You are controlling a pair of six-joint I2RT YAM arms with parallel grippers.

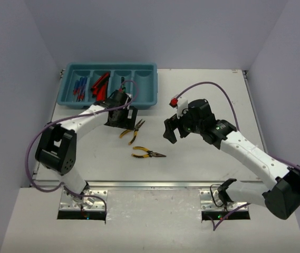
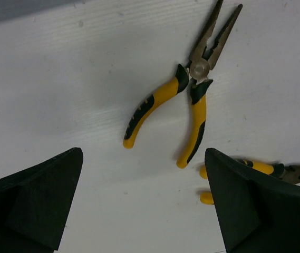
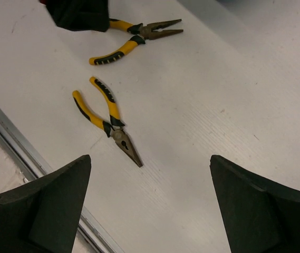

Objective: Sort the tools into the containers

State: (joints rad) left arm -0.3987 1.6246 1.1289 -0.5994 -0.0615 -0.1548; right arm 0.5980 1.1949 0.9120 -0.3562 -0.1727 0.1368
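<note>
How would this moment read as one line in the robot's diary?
left fingers: open, by far pliers | right fingers: open, empty | near pliers: loose on table | tray: screwdrivers, knives inside

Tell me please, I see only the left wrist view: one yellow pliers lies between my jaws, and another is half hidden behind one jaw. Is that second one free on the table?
Observer: Yes. The top view shows the second pliers whole and free on the table, nearer the arm bases than the first pliers.
Operator: Where is the tray?
Observer: The teal tray stands at the table's far left corner, just beyond the left gripper.
Operator: And the right arm?
Observer: The right gripper hovers to the right of both pliers, jaws open, holding nothing.
</note>
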